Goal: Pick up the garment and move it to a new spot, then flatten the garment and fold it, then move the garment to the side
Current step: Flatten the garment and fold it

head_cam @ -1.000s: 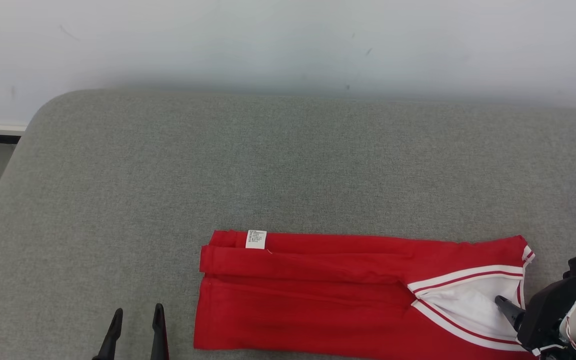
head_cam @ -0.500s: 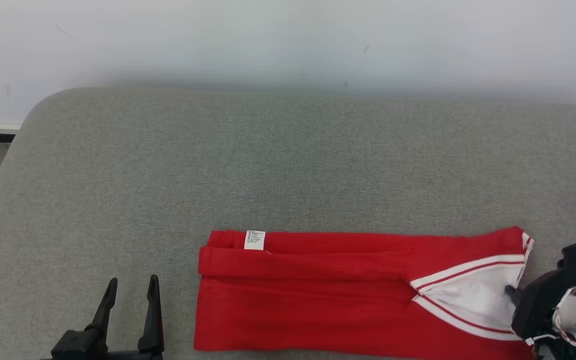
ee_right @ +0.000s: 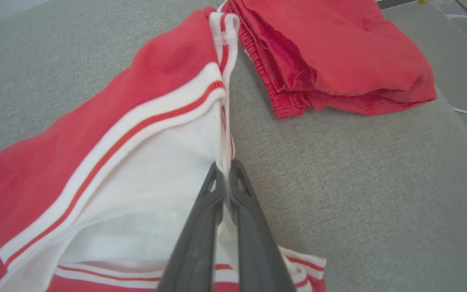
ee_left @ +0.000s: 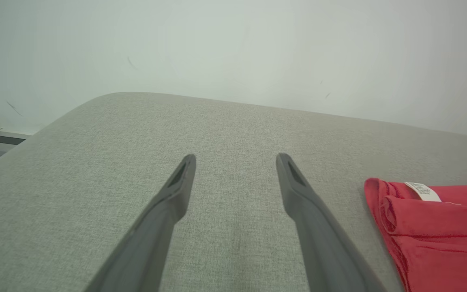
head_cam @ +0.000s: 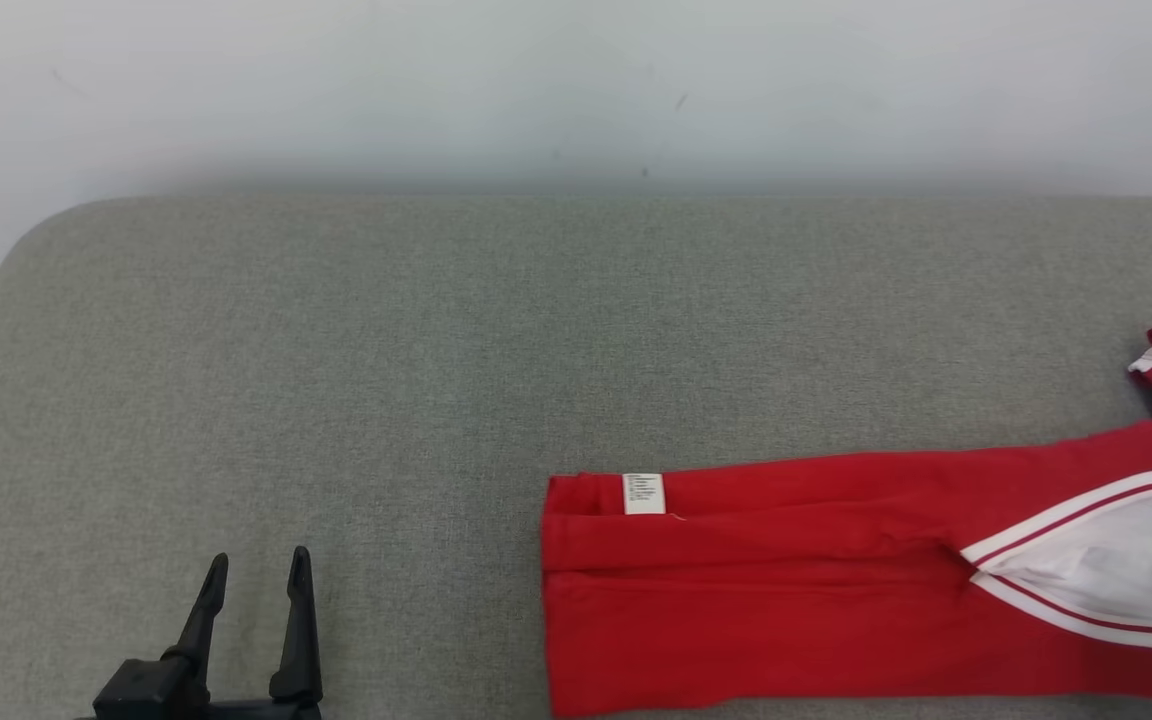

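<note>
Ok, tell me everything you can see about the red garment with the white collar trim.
The red garment looks like soft knit cotton and is folded into a long flat band lying on the grey cushion. A small white label sits at its left end. At the right end is a V-neck with white ribbing, a thin red stripe and white inner fabric. The right claw is shut on the collar edge, which stands up slightly there.

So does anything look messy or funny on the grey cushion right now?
A little. The red garment lies slanted, its white-trimmed end pulled up into a ridge where the right gripper pinches it. A second folded red garment sits close beside that end. Nothing looks torn or spilled.
</note>
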Available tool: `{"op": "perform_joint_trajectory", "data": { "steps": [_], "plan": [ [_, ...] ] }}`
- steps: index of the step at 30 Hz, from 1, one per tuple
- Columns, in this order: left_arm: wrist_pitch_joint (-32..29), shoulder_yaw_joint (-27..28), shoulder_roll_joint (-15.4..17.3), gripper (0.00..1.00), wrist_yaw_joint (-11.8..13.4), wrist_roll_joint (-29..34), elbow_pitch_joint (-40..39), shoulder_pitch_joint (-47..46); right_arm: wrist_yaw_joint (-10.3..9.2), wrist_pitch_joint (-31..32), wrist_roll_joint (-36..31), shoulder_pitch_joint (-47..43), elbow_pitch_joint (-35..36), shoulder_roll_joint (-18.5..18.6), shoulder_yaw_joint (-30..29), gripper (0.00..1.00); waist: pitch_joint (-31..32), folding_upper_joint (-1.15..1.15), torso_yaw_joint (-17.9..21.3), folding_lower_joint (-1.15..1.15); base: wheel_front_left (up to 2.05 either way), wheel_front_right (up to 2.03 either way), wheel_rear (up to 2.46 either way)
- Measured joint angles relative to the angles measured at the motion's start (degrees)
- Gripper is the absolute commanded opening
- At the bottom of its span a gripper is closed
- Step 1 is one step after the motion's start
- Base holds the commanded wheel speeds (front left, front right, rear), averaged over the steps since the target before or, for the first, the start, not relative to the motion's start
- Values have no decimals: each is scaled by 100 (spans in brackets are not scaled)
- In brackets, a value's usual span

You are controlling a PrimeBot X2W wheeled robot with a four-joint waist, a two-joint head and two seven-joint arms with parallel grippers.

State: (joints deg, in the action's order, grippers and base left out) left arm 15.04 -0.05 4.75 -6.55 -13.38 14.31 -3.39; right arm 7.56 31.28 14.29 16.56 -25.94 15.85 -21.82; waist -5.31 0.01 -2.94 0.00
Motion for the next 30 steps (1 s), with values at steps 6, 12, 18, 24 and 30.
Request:
{"op": "perform_joint_trajectory", "data": {
  "steps": [6, 12, 18, 24, 30],
  "plan": [
    [0, -10, -42, 100, 0, 19, -36, 65, 0, 193, -322, -201, 541, -65, -410, 0, 65, 0, 92, 0, 0, 0, 0],
    [0, 0, -62, 100, -2, 14, 19, 111, -1, 500, -467, -509, 1189, -264, -499, 0, 185, -1, 132, 0, 0, 0, 0],
    [0, 107, -56, 100, -1, 9, 10, 205, -1, 703, -290, -754, 1883, -627, 258, 0, 315, -1, 210, -1, 0, 0, 0],
    [0, 198, -51, 100, 62, 2, -86, 267, -1, 756, -21, -796, 2225, -776, 1495, 0, 388, -1, 345, 0, 0, 0, 0],
    [0, 229, -75, 100, 110, 0, -191, 426, -1, 700, 324, -661, 2038, -879, 2536, 0, 447, -1, 431, -1, 0, 0, 0]
  ]
}}
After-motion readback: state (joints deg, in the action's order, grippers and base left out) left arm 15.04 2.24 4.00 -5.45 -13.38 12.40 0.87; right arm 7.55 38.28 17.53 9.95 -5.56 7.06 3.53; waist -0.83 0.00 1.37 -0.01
